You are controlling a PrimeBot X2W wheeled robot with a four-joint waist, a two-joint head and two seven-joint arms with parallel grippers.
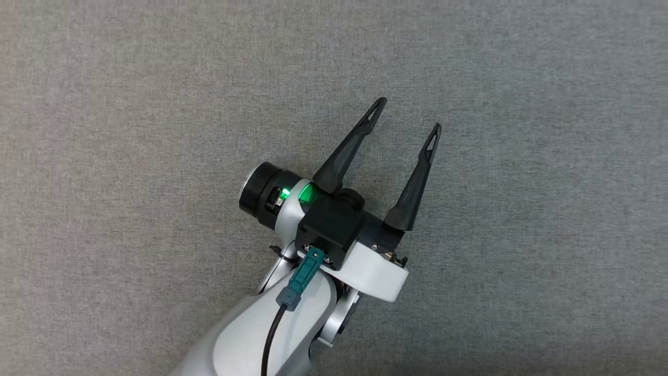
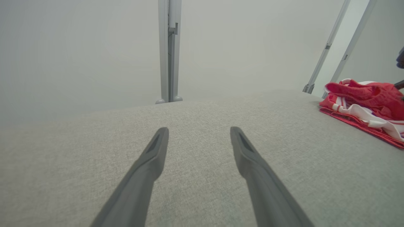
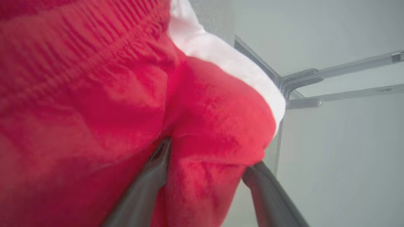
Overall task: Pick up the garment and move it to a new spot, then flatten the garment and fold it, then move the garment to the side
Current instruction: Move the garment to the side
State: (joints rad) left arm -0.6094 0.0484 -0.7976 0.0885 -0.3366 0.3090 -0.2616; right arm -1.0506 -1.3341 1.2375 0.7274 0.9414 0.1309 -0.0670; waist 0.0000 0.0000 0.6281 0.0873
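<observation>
The garment (image 2: 363, 97) is red mesh fabric with white trim, lying bunched at the far right of the grey cloth surface in the left wrist view. My left gripper (image 1: 409, 115) hovers open over bare grey cloth, well away from the garment, with nothing between its fingers (image 2: 199, 130). In the right wrist view the garment (image 3: 94, 94) is pressed close against the camera. My right gripper (image 3: 208, 157) has its fingers spread, a red fold bulges between them, and the fabric hides the fingertips.
The grey cloth surface (image 1: 104, 104) spreads all around the left gripper. Pale metal frame posts (image 2: 169, 50) stand beyond its far edge, with more rails (image 2: 328, 47) behind the garment. A dark part (image 2: 401, 58) pokes in at the right edge by the garment.
</observation>
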